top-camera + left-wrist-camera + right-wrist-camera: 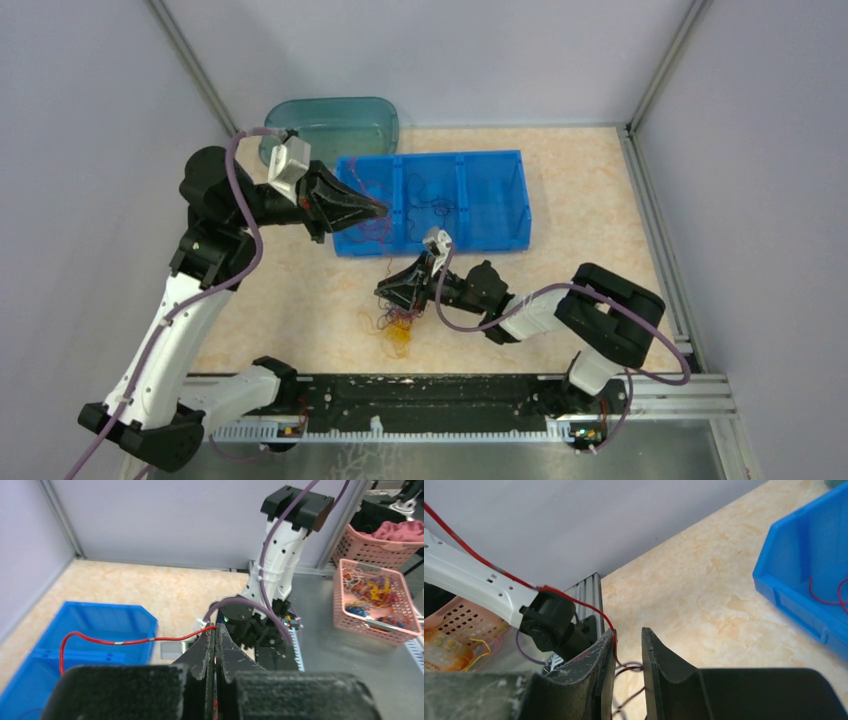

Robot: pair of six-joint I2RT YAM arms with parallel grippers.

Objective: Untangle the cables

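Observation:
A small clump of red, dark purple and yellow-orange cables [396,328] lies on the table in front of the blue bin [500,245]. My left gripper [380,211] hangs over the bin's left compartment. In the left wrist view it [216,627] is shut on a red cable [115,641] that trails left over the bin. My right gripper [386,296] sits just above the clump. In the right wrist view it [628,632] is open, with a red cable [589,607] running along its left finger and dark purple strands [626,669] between the jaws.
The blue bin has three compartments; loose red strands [365,195] lie in the left one and dark strands [436,200] in the middle one. A teal tub [330,125] stands behind it. Pink baskets [372,600], one of coloured wires and one of cloths, sit beyond the table's near edge.

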